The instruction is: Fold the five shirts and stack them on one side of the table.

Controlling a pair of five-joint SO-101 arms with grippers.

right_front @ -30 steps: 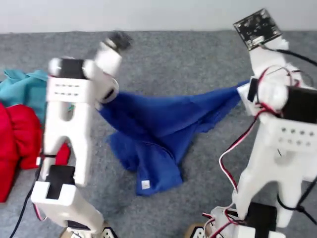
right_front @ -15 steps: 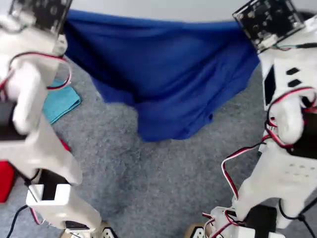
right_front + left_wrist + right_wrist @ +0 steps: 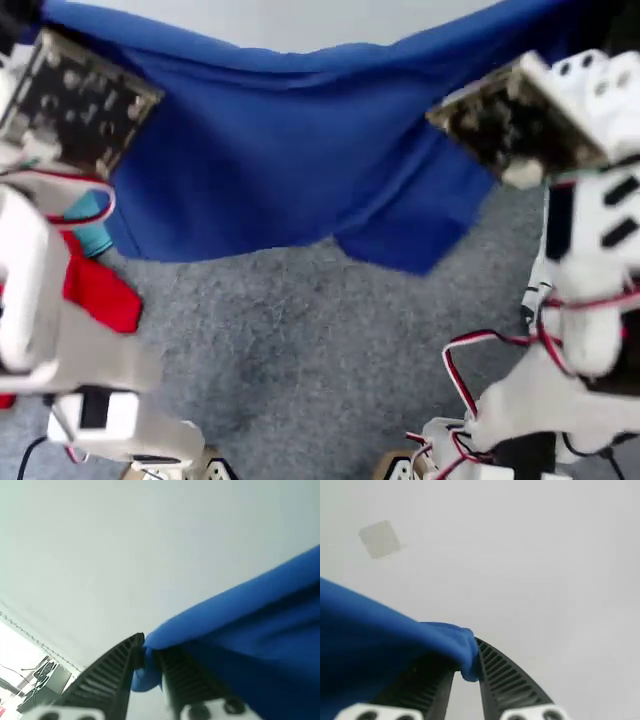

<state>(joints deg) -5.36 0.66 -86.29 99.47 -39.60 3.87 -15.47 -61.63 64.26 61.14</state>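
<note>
- High view: the blue shirt [image 3: 300, 150] hangs spread above the grey table [image 3: 300, 360]. A red shirt [image 3: 95, 290] and a teal shirt [image 3: 92, 235] lie on the table's left side.
- Left wrist view: the left gripper [image 3: 149, 649] is clenched on the blue shirt's edge.
- Right wrist view: the right gripper [image 3: 466, 662] pinches another edge tight.

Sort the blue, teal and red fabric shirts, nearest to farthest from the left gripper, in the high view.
1. Blue shirt: pinched in the left gripper.
2. Teal shirt: on the table, left side.
3. Red shirt: just below the teal one in view.
</note>
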